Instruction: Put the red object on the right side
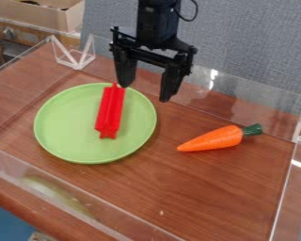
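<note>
The red object, a long flat bright red block with a grooved top, lies on the green plate at the left of the wooden table, running from the plate's far rim toward its middle. My black gripper hangs pointing down just above and behind the block's far end. Its fingers stand open, one finger over the block's far tip and the other to the right, off the plate. Nothing is between them.
An orange carrot with a green top lies on the table to the right of the plate. Clear plastic walls ring the table on all sides. Cardboard boxes stand behind at the upper left.
</note>
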